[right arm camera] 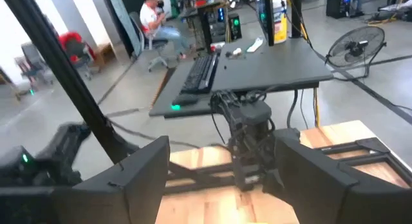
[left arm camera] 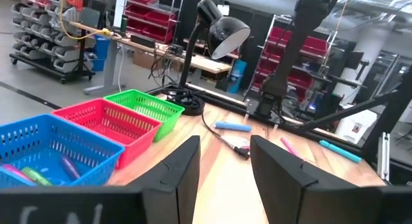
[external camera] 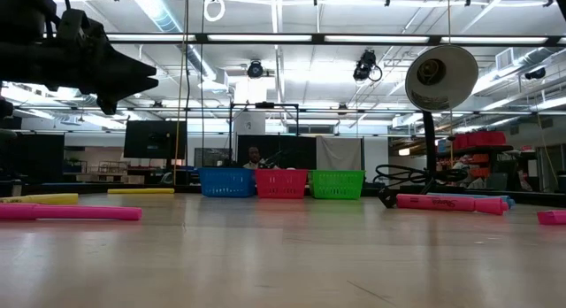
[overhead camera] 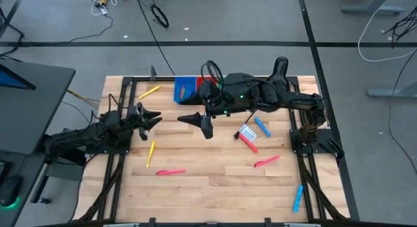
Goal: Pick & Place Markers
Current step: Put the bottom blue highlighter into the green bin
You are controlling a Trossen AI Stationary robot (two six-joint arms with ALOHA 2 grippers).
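Note:
Markers lie flat and scattered on the wooden table [overhead camera: 215,188]: yellow ones [overhead camera: 148,92] [overhead camera: 151,153], pink ones [overhead camera: 171,172] [overhead camera: 266,162], a red one [overhead camera: 248,143] and blue ones [overhead camera: 262,127] [overhead camera: 298,198]. More markers [left arm camera: 35,176] lie inside the blue bin [left arm camera: 45,143]. My left gripper [overhead camera: 155,119] [left arm camera: 222,166] hovers at the table's left, level, open and holding nothing. My right gripper [overhead camera: 195,121] [right arm camera: 222,169] hangs high over the table's middle, facing the left gripper, open and holding nothing.
The blue bin [overhead camera: 186,89], a red bin [left arm camera: 106,121] and a green bin [left arm camera: 145,105] stand in a row at the far edge, with a black desk lamp [left arm camera: 222,34] beside them. A small white-and-blue card [overhead camera: 247,132] lies among the right-hand markers. Bare wood lies near the front.

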